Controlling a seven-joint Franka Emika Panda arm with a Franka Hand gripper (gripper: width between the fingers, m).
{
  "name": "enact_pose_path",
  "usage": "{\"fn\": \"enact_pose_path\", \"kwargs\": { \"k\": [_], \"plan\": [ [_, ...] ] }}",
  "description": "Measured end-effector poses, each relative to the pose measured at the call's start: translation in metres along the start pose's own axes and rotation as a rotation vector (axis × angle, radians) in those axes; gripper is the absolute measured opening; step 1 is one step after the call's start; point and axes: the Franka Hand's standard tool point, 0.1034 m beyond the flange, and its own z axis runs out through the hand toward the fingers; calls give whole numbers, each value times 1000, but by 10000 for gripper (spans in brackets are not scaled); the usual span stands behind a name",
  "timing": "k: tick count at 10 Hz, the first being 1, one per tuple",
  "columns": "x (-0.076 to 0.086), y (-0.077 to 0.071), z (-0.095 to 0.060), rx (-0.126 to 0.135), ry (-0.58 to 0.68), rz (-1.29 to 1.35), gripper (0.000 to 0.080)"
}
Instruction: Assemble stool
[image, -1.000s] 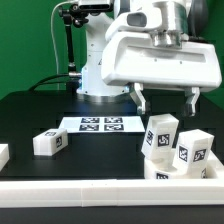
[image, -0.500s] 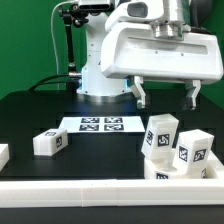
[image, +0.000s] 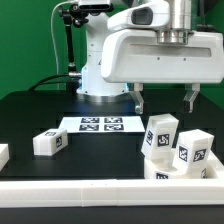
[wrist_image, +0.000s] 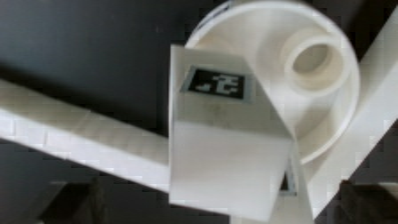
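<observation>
My gripper hangs open above the right side of the table, nothing between its fingers. Below it two white stool legs stand upright close together, tags facing out. A bit of the round seat shows low beside them. In the wrist view the seat is a white disc with a round hollow, and one tagged leg lies across it under the gripper. A third leg lies on the exterior view's left.
The marker board lies flat in the middle, in front of the robot base. A white wall runs along the front edge of the table. Another white part is cut off at the exterior view's left edge.
The hand has shifted slightly above the upright legs, lifting a little and settling back. Its jaws stay open. None of the parts has moved.
</observation>
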Motion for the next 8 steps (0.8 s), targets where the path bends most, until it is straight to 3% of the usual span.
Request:
{"fn": "enact_pose_path", "kwargs": {
  "k": [2, 4, 8],
  "plan": [
    [-12, -5, -1, 59, -214, 46, 649],
    [-11, -1, 0, 115, -232, 120, 649],
    [-6, -5, 2, 104, -196, 126, 649]
  ]
}}
